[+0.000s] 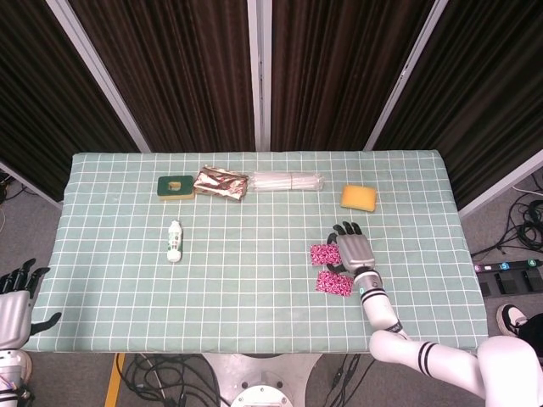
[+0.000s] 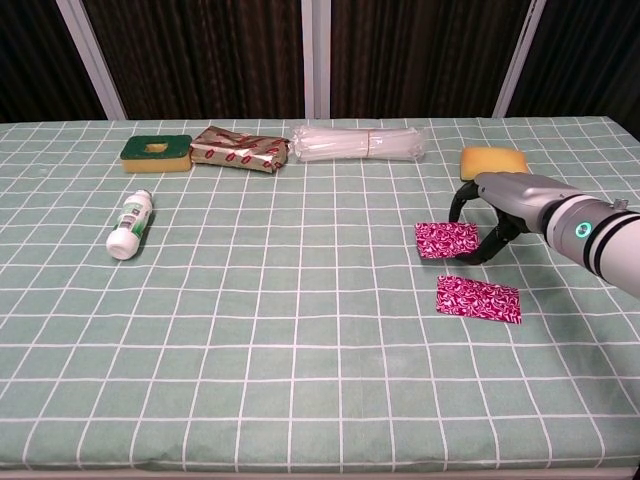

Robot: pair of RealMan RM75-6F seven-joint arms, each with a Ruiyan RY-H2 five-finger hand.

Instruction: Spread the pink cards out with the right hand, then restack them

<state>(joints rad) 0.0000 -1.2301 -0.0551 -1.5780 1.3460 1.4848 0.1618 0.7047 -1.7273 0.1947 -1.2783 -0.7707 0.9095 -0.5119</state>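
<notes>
Green checked counter (image 2: 250,330); right robot hand (image 2: 492,205) arched palm-down, fingers curled onto far pink card (image 2: 447,240) near right edge, holding it just off the counter; second card (image 2: 478,298) just nearer, apart.

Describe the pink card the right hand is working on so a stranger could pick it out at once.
Start at the yellow sponge near the table's far right side. Just in front of it the right hand arches over a pink patterned card, fingers at its right edge. A second pink card lies apart, nearer the robot, untouched.
</notes>
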